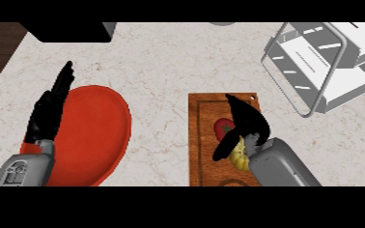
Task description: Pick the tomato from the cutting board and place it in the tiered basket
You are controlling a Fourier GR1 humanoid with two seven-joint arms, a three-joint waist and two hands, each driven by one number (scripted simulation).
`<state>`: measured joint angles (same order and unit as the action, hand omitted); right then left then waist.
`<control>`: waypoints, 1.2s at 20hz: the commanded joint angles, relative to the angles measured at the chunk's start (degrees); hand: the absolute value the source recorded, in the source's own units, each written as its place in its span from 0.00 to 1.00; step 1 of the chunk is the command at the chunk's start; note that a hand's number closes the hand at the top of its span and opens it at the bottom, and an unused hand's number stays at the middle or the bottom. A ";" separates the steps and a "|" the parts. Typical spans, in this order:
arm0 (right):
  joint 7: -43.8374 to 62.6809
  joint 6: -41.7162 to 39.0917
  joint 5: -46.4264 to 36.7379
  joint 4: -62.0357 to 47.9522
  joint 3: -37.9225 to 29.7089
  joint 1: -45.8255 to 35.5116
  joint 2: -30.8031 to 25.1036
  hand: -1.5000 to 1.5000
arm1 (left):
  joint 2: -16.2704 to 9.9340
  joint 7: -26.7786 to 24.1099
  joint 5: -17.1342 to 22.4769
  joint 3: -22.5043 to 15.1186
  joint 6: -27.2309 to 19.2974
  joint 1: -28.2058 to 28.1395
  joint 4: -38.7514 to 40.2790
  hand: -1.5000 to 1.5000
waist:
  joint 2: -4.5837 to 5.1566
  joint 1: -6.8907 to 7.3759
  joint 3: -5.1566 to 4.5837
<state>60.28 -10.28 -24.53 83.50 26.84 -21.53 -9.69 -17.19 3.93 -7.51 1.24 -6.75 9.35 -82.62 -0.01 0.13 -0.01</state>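
Fingers [246,113] arched over red, green-stemmed tomato [224,127], uncurled.

Marble counter [171,63]: cutting board [203,140], red plate [92,130], tiered basket [314,63].

A red plate [96,130] lies left on the marble counter [171,63]; a black box [68,31] sits top left.
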 commanded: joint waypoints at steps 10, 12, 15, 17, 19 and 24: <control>-7.38 -9.44 -2.25 -9.49 2.99 -1.47 1.54 1.00 | 0.66 1.90 -1.08 1.01 1.50 1.13 -1.21 0.50 | 0.06 0.32 0.02; -8.53 -8.82 -4.09 -9.26 1.59 -2.55 1.40 1.00 | -0.42 -4.01 0.65 3.47 3.40 -2.66 0.83 0.50 | 0.04 0.22 -0.01; -9.45 -7.20 -5.94 -6.16 0.89 2.67 2.82 1.00 | 2.48 -1.13 -2.25 1.84 1.46 -0.04 1.59 0.50 | 0.00 -0.22 0.00; -5.59 -5.19 -3.58 -1.88 -0.82 3.98 5.92 1.00 | 0.15 1.60 -1.53 3.50 2.41 2.16 0.05 0.50 | -0.07 -0.39 0.01; -3.20 -5.13 -4.19 -0.75 -2.60 2.10 7.82 1.00 | 1.95 -1.32 -1.85 2.23 2.51 -2.49 -2.24 0.50 | -0.07 -0.13 0.00; -10.69 -8.47 -5.78 8.68 1.54 5.75 2.76 1.00 | 0.02 -0.21 -0.81 4.03 4.52 -0.26 -0.43 0.50 | -0.23 -0.75 -0.01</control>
<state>52.80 -16.32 -29.02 84.28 24.23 -19.41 -4.46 -16.24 3.90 -9.11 4.47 -3.76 8.52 -83.77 -0.16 -0.15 -0.05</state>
